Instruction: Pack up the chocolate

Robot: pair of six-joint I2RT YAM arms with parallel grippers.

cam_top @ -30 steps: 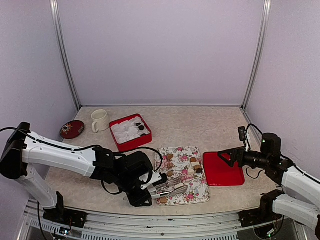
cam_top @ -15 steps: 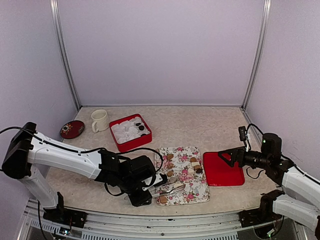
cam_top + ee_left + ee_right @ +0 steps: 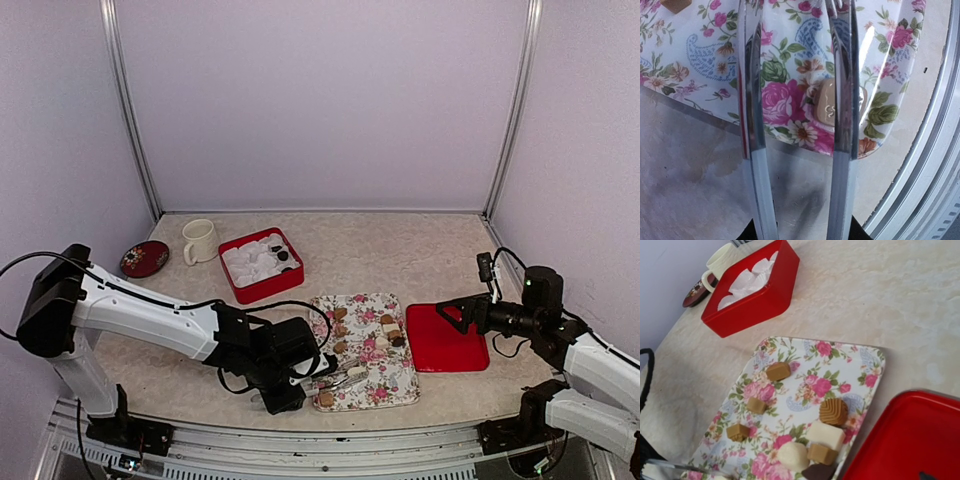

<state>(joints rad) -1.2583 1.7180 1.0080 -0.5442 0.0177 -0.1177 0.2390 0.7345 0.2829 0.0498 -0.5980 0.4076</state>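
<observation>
1. Nearest the bases, the left gripper (image 3: pixel 294 399) has come lower and farther in over the near edge of the floral tray (image 3: pixel 396 386) within the last second. Its fingers have drawn somewhat closer together.
2. It is not yet clenched. The wrist view shows a clear gap between the arms of the held silver tongs, one of which lies across a tan chocolate (image 3: pixel 824 105) at the tray's near rim. We judge that a pick is being set up, though the piece is not centred in the gap.
3. The other chocolates (image 3: pixel 833 411) lie unmoved on the tray.
4. To the right, the right gripper (image 3: pixel 455 315) hangs spread wide over the red lid (image 3: pixel 448 345), unchanged and holding nothing.
5. Farthest off, the red box (image 3: pixel 270 288) holds a few dark pieces (image 3: pixel 283 256). We judge that most of the packing remains.
</observation>
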